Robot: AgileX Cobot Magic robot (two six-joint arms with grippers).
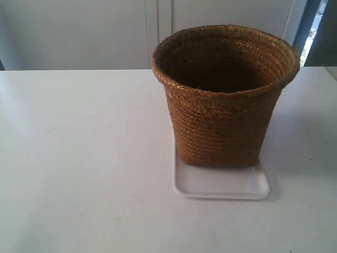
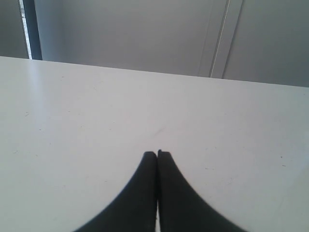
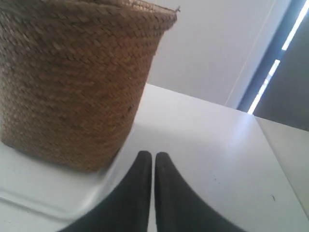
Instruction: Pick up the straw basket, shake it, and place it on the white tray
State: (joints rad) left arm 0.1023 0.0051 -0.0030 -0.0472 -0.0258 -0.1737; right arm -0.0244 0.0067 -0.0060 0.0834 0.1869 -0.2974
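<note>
The tall brown woven straw basket (image 1: 224, 126) is set upright on the flat glossy white rectangular tray (image 1: 221, 187); left gripper (image 2: 157, 153) and right gripper (image 3: 153, 154) are pressed closed, empty.

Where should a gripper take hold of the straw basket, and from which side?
Probably the flared rim of the straw basket, from above, one jaw inside, one outside. It stands upright, open-topped, on the white tray, without handles, and its body looks too wide to span.
</note>
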